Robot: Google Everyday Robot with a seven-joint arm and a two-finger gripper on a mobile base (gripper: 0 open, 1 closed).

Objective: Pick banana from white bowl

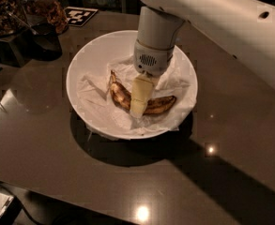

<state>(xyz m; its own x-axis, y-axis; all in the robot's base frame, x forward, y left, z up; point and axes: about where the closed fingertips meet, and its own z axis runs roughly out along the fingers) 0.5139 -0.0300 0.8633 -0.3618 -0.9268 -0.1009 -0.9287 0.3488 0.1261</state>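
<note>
Overhead view of a dark table (231, 172); a white bowl (79, 60) stands on it, lined with crumpled white paper (94, 93); the banana (161, 105), brown-blotched and curved, lies on the paper inside the bowl, right of centre; the gripper (138, 110) hangs from the white arm (221, 11) and reaches down into the bowl, its pale tip covering the banana's middle; whether it grips the banana cannot be told; jars of nuts (1, 8) and a black-and-white marker (79, 16) sit at the far left.
</note>
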